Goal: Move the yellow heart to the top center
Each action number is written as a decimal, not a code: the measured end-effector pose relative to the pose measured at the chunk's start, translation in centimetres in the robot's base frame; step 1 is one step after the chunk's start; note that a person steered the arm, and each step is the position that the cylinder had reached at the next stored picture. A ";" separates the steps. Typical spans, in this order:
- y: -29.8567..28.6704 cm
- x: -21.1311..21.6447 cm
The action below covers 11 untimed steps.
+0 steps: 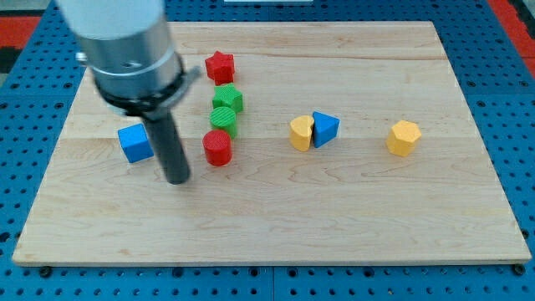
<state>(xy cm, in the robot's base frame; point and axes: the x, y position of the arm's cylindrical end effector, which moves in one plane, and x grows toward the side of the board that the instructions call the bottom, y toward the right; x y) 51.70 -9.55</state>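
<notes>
The yellow heart lies right of the board's middle, touching a blue triangle on its right side. My tip rests on the board at the left, well to the left of the heart. It is between a blue cube on its left and a red cylinder on its right, a little below both. The tip touches no block.
A red star sits near the top, left of centre. Two green blocks stand in a column below it, above the red cylinder. A yellow hexagon lies at the right. The wooden board sits on a blue surface.
</notes>
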 end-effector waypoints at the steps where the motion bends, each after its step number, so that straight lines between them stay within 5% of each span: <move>1: 5.4 2.2; 2: 12.3 0.1; 9: 22.3 -21.6; 11: 20.1 -27.6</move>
